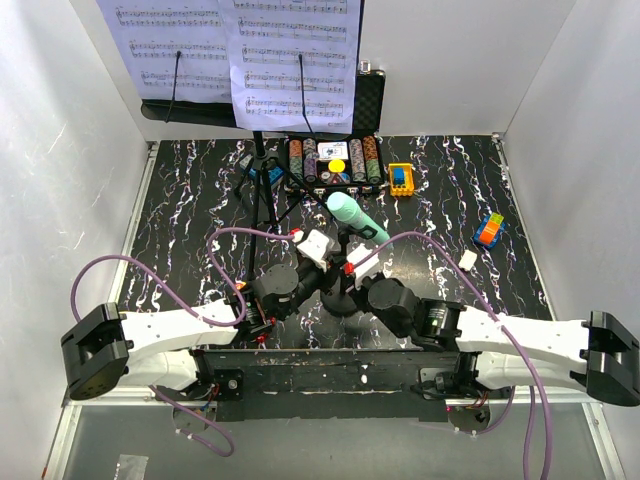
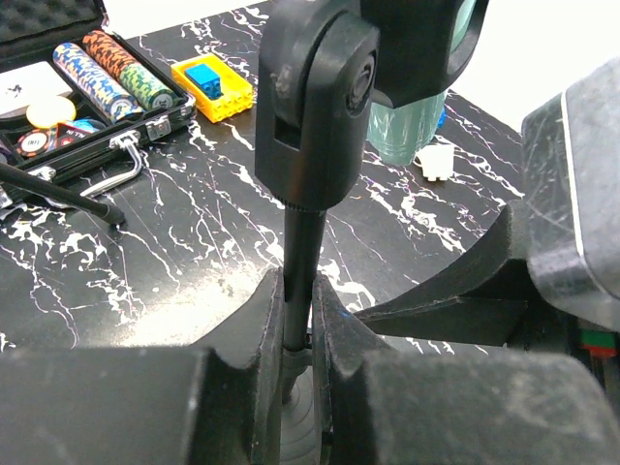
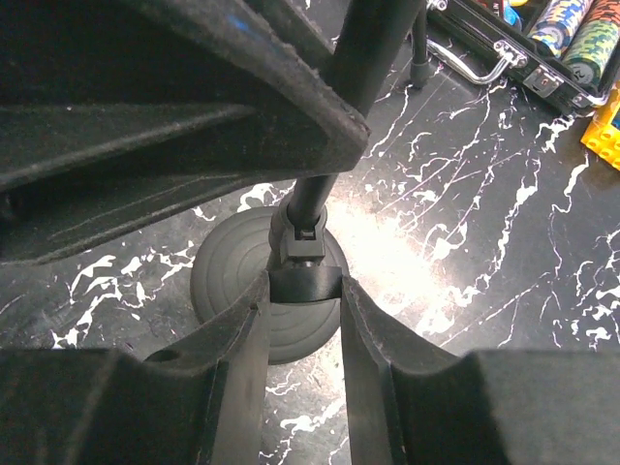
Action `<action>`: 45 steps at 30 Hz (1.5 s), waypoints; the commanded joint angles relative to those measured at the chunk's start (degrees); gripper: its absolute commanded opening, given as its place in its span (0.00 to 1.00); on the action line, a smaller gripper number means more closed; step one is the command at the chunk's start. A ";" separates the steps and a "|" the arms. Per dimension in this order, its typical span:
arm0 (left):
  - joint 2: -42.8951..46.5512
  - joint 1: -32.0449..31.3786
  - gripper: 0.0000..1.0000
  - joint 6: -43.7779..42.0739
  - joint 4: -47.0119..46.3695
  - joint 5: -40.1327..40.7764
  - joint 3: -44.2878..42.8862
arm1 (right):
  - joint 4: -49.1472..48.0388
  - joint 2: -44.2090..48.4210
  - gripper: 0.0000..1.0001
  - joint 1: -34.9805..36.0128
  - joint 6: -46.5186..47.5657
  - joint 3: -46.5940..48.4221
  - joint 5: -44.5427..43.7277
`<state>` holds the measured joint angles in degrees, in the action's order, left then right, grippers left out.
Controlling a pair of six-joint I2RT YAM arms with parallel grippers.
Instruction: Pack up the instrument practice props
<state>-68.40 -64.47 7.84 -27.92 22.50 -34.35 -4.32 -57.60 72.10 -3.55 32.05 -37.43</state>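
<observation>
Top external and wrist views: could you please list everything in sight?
music stand: 1, black, back left
sheet-music pages: 2, white, on the music stand
poker chip case: 1, black, open, back centre
yellow toy: 1, yellow and blue, right of case
multicoloured toy: 1, orange-green-blue, right side
white block: 1, white, near right
microphone: 1, mint green, in mic stand
mic stand: 1, black, centre front
left gripper: 1, black, shut on mic stand pole
right gripper: 1, black, shut on mic stand collar
</observation>
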 commanded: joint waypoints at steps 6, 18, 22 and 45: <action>-0.94 0.57 0.00 -0.28 5.33 3.07 0.77 | 10.19 8.64 0.80 0.50 -8.56 4.86 4.29; -1.38 -0.04 0.00 -0.45 4.37 2.63 0.77 | 1.00 21.92 0.77 -24.87 -43.01 -8.66 42.93; -1.30 -0.48 0.00 -0.45 4.54 2.63 0.51 | -4.73 18.76 0.76 -31.39 -47.33 -9.90 52.53; -2.17 -1.36 0.00 -0.10 3.31 2.28 0.60 | -12.64 7.07 0.34 -36.32 -44.18 -8.76 58.44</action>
<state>-68.99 -65.52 7.51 -28.91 23.46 -34.35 -15.40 -51.33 35.97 -50.89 20.91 22.33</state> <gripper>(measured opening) 0.077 0.378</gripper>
